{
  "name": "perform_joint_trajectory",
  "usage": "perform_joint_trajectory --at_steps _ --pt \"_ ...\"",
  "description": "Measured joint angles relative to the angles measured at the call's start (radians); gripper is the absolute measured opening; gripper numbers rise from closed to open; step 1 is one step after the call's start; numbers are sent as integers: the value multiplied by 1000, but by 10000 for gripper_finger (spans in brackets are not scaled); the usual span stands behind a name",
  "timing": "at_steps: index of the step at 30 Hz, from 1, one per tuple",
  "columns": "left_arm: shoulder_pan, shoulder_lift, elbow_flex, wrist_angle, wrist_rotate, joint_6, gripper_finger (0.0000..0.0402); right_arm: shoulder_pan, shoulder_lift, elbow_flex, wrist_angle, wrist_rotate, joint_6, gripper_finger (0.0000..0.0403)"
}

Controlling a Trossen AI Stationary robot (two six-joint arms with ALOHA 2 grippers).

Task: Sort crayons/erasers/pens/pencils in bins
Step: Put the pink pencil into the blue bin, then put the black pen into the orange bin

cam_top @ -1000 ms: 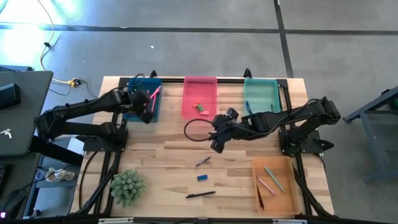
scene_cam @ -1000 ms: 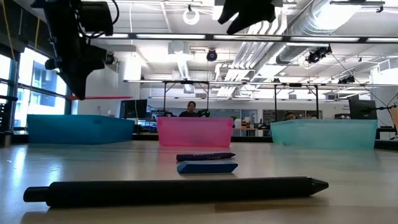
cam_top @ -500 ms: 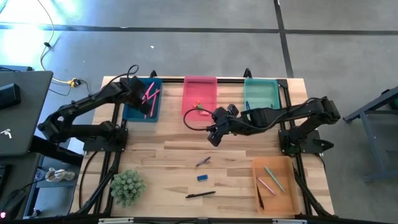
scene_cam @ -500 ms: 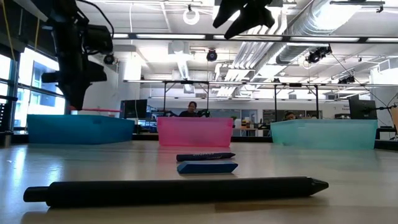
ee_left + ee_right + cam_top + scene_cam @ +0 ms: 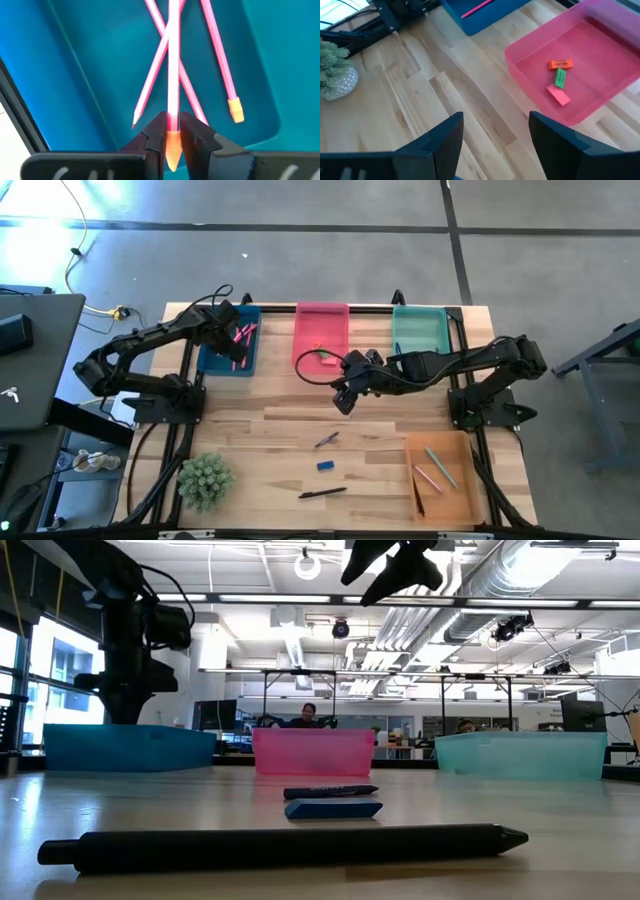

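Grey concrete floor (image 5: 300, 260), ceiling lights (image 5: 250, 602)

Your two arms: matte black, jointed, cabled

You see dark segmented links with a black cable looping beside the right tool (image 5: 343, 395); the left tool (image 5: 173, 145) ends in two blocky black fingers (image 5: 155, 134).

From the low camera the blue bin (image 5: 128, 746) wall hides your left tool (image 5: 171, 131) tip, and the pink pencil (image 5: 173, 75) it pinches runs off the wrist picture's edge.
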Motion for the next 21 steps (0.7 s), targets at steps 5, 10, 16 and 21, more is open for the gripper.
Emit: perform_joint_trajectory --at_steps 5,10,16,21 --pt "0 -8 0 0 4 0 83 0 0 0 0 0 42 216" --pt "0 -8 0 -2 9 3 124 0 0 0 4 -3 43 216" --pt "24 -16 25 -45 60 40 144 9 1 0 68 -30 8 216" --pt "59 -54 29 -55 130 85 141 32 1 0 185 -23 -43 216"
